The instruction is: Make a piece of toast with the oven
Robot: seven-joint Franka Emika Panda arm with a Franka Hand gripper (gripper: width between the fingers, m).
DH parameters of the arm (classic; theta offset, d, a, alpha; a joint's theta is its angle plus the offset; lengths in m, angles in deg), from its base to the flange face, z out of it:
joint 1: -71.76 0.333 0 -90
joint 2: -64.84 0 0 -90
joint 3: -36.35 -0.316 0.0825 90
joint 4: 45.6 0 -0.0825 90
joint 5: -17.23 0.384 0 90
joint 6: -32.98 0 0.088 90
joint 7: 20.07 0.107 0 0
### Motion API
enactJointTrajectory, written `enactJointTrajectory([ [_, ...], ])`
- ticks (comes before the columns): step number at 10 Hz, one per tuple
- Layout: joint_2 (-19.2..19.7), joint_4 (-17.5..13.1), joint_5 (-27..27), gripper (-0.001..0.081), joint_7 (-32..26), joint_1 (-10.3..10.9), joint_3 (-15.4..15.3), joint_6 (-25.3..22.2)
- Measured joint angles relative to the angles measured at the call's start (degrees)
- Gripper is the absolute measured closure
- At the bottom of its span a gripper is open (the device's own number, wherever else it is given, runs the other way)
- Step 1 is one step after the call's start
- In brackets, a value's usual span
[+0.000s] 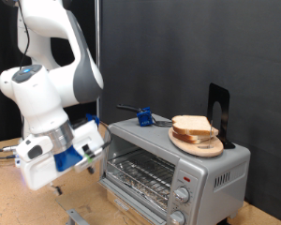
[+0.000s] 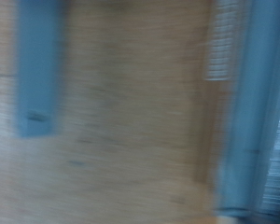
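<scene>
Nearest the exterior camera, the gripper (image 1: 58,185) is seen hanging low over the wooden bench (image 1: 28,206), just to the exterior view's left of the oven (image 1: 169,164). Nothing is seen between the fingers (image 2: 37,70); in the blurred wrist view only bare wood grain appears between two blue metal edges that stand well apart, and the fingers are judged to be spread and empty. At one edge of that view a silvery ribbed strip is caught, probably part of the oven, though it is too smeared to be sure.

Beyond the gripper, the oven's wire rack is visible through the front, and no bread is seen on it. Whether the glass door is shut cannot be told with certainty.

Farther back, the piece of toast (image 1: 192,126) is found on a wooden plate (image 1: 198,144) set on the oven's roof, pale and seemingly stacked with another slice. It lies well apart from the fingers, higher up and toward the exterior view's right. The task is therefore judged to be at an early stage: the bread has not been picked up, and nothing has been loaded.
</scene>
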Motion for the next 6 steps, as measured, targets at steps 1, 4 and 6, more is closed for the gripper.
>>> enactJointTrajectory([
  [1,-2.34,-0.74,2.92,-0.0003,-2.84,-0.47,0.27,-5.21],
  [4,-8.93,-0.98,3.36,-0.0003,-0.52,-0.67,-0.14,-9.25],
  [6,-13.47,-0.19,-2.31,-0.0003,7.86,-0.63,-2.55,-6.13],
])
